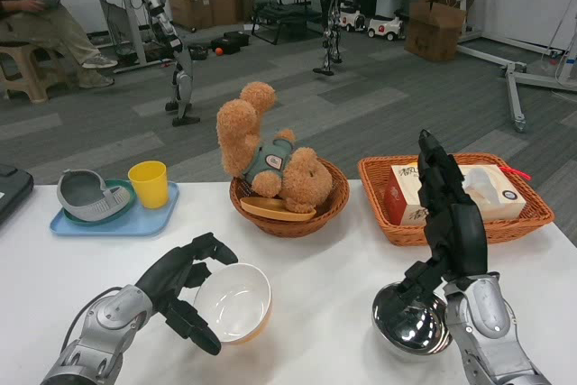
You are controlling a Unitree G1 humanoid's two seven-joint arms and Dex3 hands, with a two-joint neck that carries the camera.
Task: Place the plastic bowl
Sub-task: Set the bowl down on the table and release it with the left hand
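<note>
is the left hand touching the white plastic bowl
Touching. The head view shows the left hand gripping the plastic bowl, fingers wrapped over its left rim with no gap.

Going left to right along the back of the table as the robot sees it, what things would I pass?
Blue tray holding a grey bowl and then a yellow cup → round wicker basket with a teddy bear → rectangular wicker basket with a tissue box.

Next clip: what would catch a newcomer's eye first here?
Likely the teddy bear lying upside down in the round wicker basket at the table's middle. Next, nearer the camera, the left hand gripping the tilted plastic bowl, and the right hand raised above a shiny metal bowl.
</note>
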